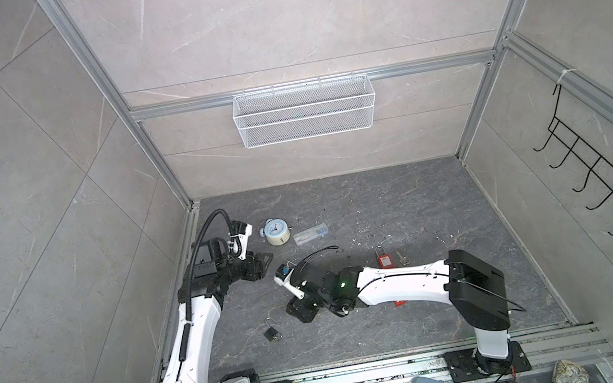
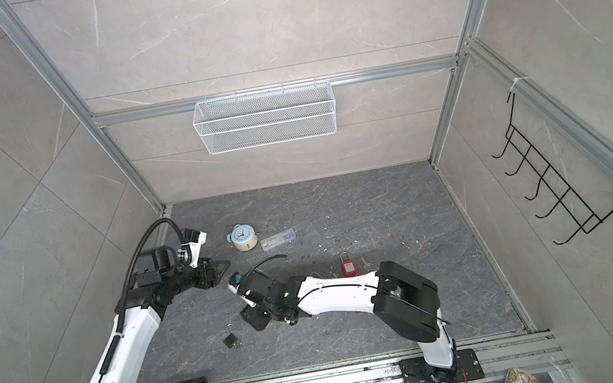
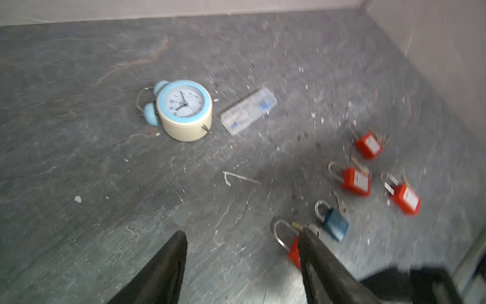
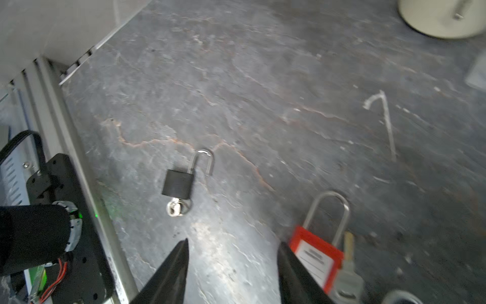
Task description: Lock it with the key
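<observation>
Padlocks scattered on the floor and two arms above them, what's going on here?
Nothing is held right now: the left hand and the right hand are both open and empty. The black padlock lies flat with its shackle open and a key at its base, so it is not yet locked. A red padlock lies just beside the right hand.

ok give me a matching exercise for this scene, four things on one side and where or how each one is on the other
Things:
1 black padlock
2 alarm clock
3 white mesh basket
4 black hook rack

States:
A hung on the back wall
B lying flat, shackle open
C fixed to the side wall
D lying dial up

Pairs: 1-B, 2-D, 3-A, 4-C
</observation>
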You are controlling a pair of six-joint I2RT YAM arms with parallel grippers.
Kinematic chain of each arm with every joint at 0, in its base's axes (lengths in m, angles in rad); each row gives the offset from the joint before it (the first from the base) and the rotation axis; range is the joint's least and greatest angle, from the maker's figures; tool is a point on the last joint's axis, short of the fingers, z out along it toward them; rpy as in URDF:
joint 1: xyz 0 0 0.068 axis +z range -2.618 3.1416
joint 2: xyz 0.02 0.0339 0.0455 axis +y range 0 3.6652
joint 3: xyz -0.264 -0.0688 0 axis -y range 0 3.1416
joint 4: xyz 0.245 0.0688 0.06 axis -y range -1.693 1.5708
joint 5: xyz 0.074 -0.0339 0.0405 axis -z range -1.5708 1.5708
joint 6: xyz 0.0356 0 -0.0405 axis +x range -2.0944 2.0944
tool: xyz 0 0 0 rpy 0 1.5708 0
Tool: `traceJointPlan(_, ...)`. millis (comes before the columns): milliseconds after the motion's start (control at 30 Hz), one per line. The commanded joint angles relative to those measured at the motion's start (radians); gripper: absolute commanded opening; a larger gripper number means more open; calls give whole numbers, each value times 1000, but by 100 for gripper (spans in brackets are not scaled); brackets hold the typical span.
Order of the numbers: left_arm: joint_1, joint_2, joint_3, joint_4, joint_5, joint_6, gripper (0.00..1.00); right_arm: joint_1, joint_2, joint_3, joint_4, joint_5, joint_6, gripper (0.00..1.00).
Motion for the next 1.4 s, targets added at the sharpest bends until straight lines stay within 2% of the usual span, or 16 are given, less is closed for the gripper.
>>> traceJointPlan(0,47,-30,5,89,-122,-279,81,45,114,95,-128,-4,-54,57)
traceJointPlan(167,98,25,114,-58,-143,-304,84,75,240,236,-160,15,-23,58)
traceJointPlan(300,109,56,159,-98,-127,-305,85,86,317,341,-199,41,11,61)
traceJointPlan(500,112,56,137,-87,-95,-298,86,87,417,462,-277,46,51,68)
traceJointPlan(633,112,51,118,-93,-88,-282,85,91,459,528,-319,66,64,68)
traceJointPlan(733,111,48,111,-102,-92,-273,86,96,481,574,-380,132,58,66)
traceJointPlan(900,112,42,105,-104,-107,-264,85,99,460,531,-387,194,44,60)
traceJointPlan(1133,112,50,105,-109,-103,-253,85,103,418,431,-330,158,-25,55)
traceJointPlan(1367,112,50,96,-107,-108,-248,84,103,438,446,-334,143,-49,46)
